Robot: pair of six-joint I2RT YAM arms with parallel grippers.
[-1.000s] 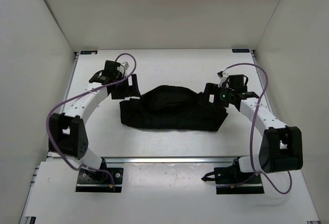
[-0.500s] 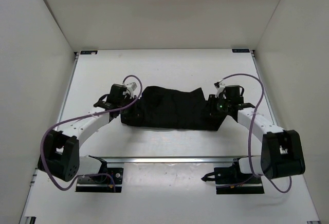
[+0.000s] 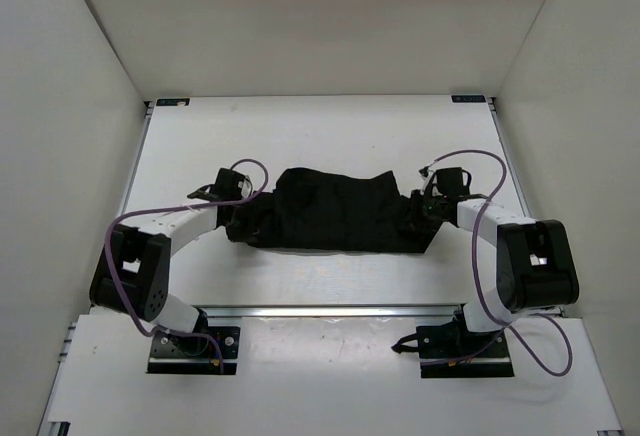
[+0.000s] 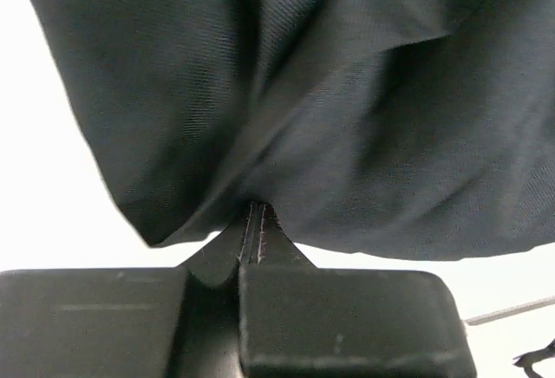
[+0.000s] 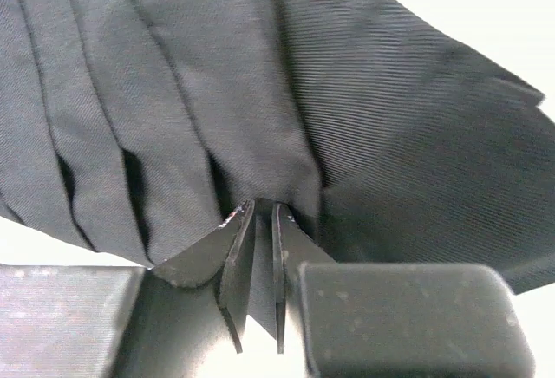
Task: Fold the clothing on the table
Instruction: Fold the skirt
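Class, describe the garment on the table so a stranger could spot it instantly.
Find the white table. At its middle lies the clothing, between the left claw and right claw. Unlike those hard black claws pinching its ends, it is soft, pleated fabric.

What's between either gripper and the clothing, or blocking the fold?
Nothing visible. The left gripper pinches the clothing at its left edge, the right gripper at its right; no other object lies on the table.

L arm (image 3: 175, 221) & R arm (image 3: 478, 216) low, wrists turned inward, both jaws pinched shut
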